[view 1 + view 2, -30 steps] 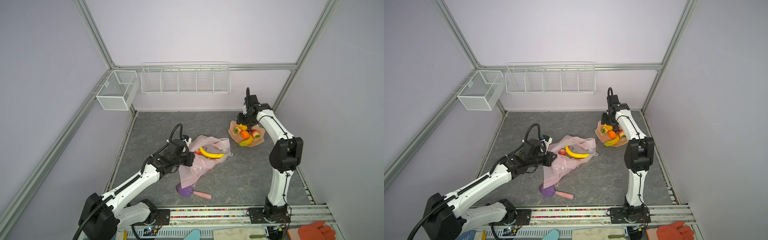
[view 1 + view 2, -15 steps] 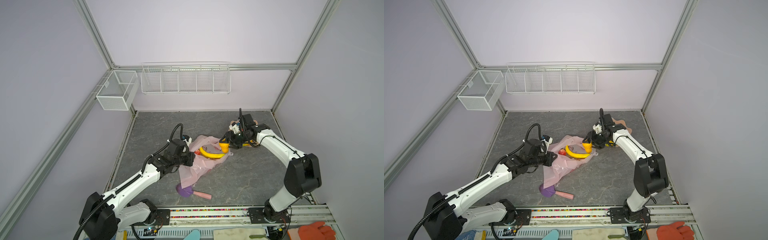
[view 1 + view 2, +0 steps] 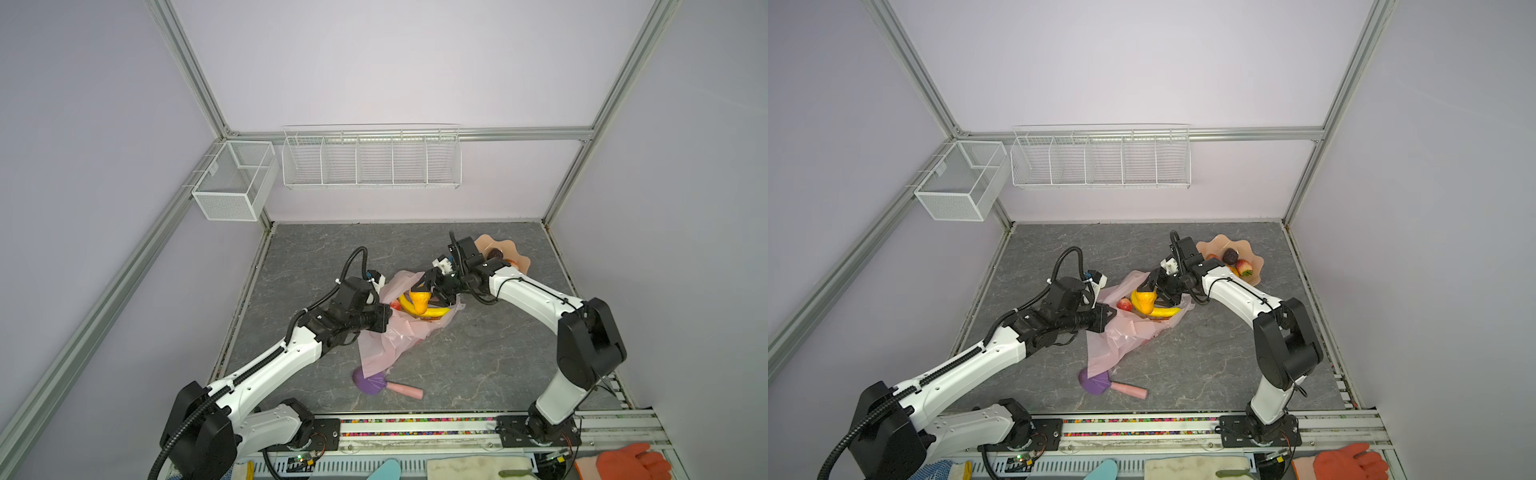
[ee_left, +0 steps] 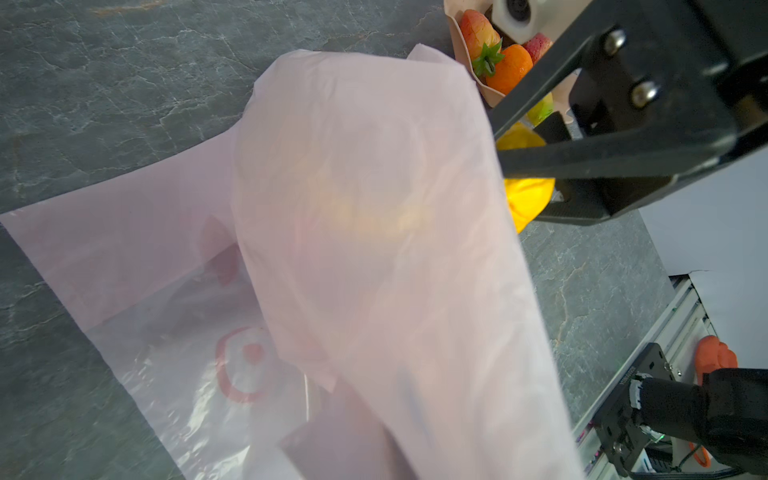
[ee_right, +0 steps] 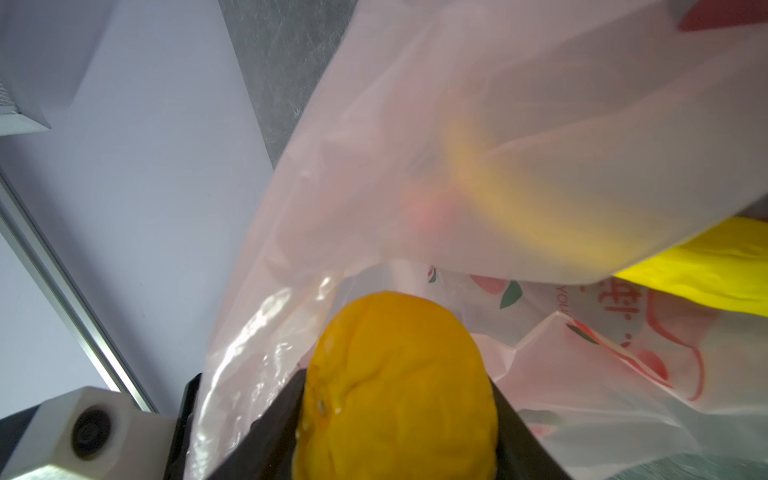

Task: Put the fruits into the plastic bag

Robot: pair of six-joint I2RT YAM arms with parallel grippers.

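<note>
plastic bag (image 3: pixel 380 349): pale pink, crinkly, slumped on bench (image 3: pixel 478 365), mouth open. Inside: yellow banana (image 3: pixel 436 311) and round red fruit (image 3: pixel 1124 304). Yellow-orange fruit (image 5: pixel 395 365) is pinched in the right gripper (image 5: pixel 397 419) jaws at the bag mouth. Dark ball (image 3: pixel 1229 255), strawberry (image 3: pixel 1244 266) and orange (image 4: pixel 509 68) sit in the peach bowl (image 3: pixel 1214 241).

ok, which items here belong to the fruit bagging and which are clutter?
Job: translucent pale-pink plastic bag, yellow toy banana inside, yellow-orange toy fruit in right gripper, dark ball and red strawberry in peach wavy-edged bowl.
Clutter: purple pink-handled tool, white wire baskets, orange glove.
</note>
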